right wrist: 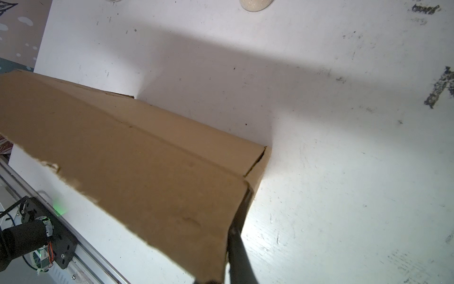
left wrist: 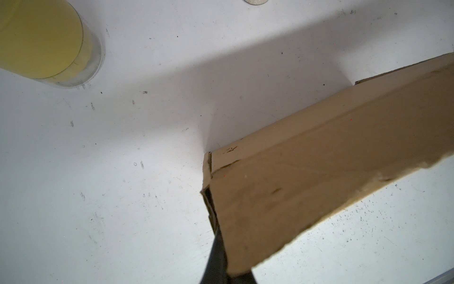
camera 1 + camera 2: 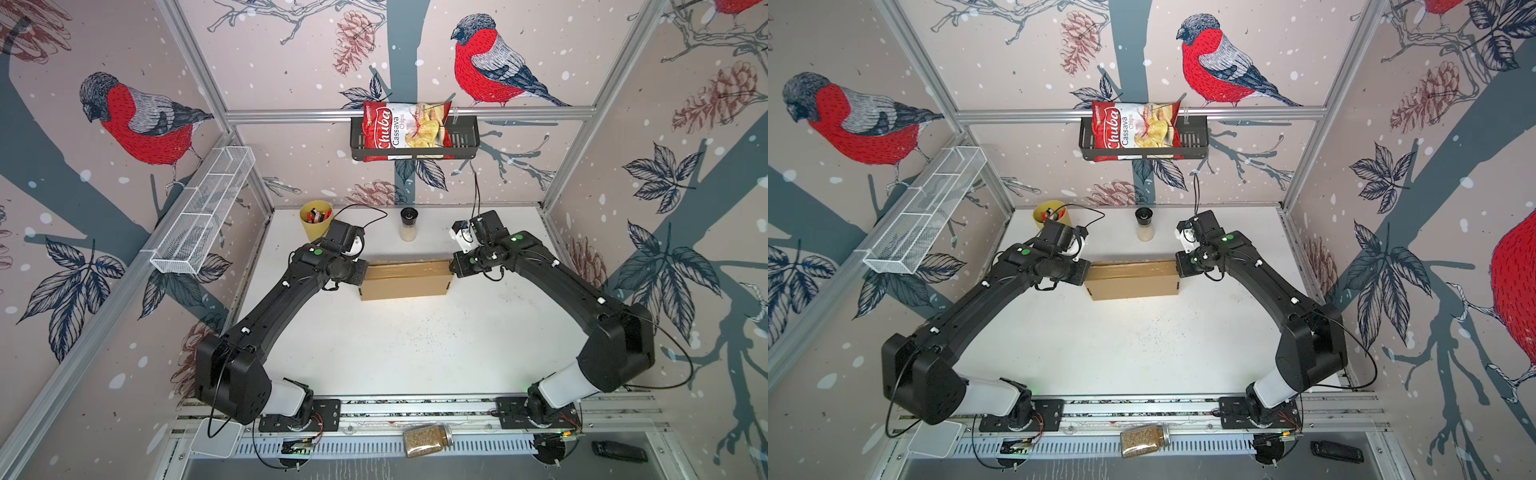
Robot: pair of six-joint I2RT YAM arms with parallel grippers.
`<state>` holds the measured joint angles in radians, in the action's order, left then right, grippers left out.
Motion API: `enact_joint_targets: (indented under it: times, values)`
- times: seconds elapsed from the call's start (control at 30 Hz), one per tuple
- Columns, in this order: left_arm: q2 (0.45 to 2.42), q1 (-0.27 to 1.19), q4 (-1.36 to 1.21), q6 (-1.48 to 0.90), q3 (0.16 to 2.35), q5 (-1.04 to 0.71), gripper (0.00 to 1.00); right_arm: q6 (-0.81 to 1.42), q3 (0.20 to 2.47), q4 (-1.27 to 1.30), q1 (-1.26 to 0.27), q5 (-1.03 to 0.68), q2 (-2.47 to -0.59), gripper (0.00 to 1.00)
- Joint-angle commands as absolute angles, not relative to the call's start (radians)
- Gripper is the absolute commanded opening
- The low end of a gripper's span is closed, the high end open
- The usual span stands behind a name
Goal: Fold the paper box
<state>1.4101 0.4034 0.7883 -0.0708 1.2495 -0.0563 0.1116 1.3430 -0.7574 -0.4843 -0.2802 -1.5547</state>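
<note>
The paper box (image 3: 405, 280) (image 3: 1133, 280) is plain brown cardboard, folded into a closed shallow box that lies crosswise in the middle of the white table (image 3: 415, 353). My left gripper (image 3: 362, 272) (image 3: 1086, 272) is at its left end and my right gripper (image 3: 454, 269) (image 3: 1178, 268) at its right end. In the left wrist view the box (image 2: 307, 172) covers one finger; the left gripper (image 2: 222, 236) is shut on the end edge. In the right wrist view the right gripper (image 1: 235, 221) pinches the box (image 1: 135, 159) the same way.
A yellow cup of pens (image 3: 316, 220) and a shaker jar (image 3: 409, 224) stand behind the box. A black wall basket (image 3: 465, 141) holds a chips bag. A white mesh basket (image 3: 203, 216) hangs on the left wall. A grain jar (image 3: 428, 439) lies by the front rail.
</note>
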Motion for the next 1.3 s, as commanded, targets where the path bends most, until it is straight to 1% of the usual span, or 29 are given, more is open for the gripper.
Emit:
enact_joint_targets:
  times: [0.0, 0.2, 0.43, 0.83, 1.0, 1.13, 1.27]
  values:
    - [1.417, 0.403, 0.824, -0.067, 1.244, -0.083, 0.01, 0.126, 1.349, -0.854, -0.486, -0.255, -1.555, 0.11]
    - [1.422, 0.403, 0.825, -0.063, 1.248, -0.084, 0.01, 0.126, 1.378, -0.864, -0.487, -0.244, -1.557, 0.15]
    - [1.428, 0.403, 0.827, -0.058, 1.25, -0.082, 0.01, 0.127, 1.39, -0.869, -0.488, -0.223, -1.557, 0.23]
    - [1.429, 0.403, 0.827, -0.054, 1.249, -0.086, 0.01, 0.135, 1.423, -0.882, -0.486, -0.196, -1.546, 0.28]
    - [1.433, 0.402, 0.831, -0.051, 1.256, -0.084, 0.01, 0.148, 1.467, -0.884, -0.489, -0.2, -1.532, 0.32]
    - [1.436, 0.403, 0.833, -0.049, 1.256, -0.084, 0.01, 0.147, 1.483, -0.881, -0.488, -0.186, -1.54, 0.32]
    - [1.436, 0.403, 0.833, -0.049, 1.255, -0.084, 0.01, 0.141, 1.484, -0.882, -0.498, -0.176, -1.558, 0.27]
